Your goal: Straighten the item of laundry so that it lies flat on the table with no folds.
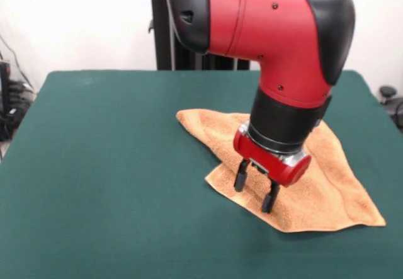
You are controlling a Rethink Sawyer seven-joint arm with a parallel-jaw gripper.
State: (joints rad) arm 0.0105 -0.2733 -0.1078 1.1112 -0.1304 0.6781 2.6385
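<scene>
White wall behind, with dark clutter and cables at the far left edge and a black stand rising at top centre. Dark green table (94, 165) filling nearly the whole front view, bare across its left half.

Right of centre: orange-tan towel (327, 184), lying on the felt in a rough, skewed shape rather than a square. One narrow tongue reaching up and left; a broad corner pointing toward the lower right. A fold or doubled layer running across it, with a ridge visible near the right side. Not yet flat.

Over the towel: red and black arm (264, 33) descending from above, with the gripper (255, 189) at its tip. Two black fingers spread apart, nothing between them, tips at or just above the towel's lower left edge; contact hard to confirm.

Risks, as judged from here:
- Pinching both layers at once, so dragging the whole towel instead of opening the fold.
- Pressing too deep and catching the green felt along with the terry.
- Closing on too little cloth at the edge, letting it slip free mid-pull.
- Pulling toward the lower right, carrying the corner off the table edge.

No brand, label or readable writing anywhere.
</scene>
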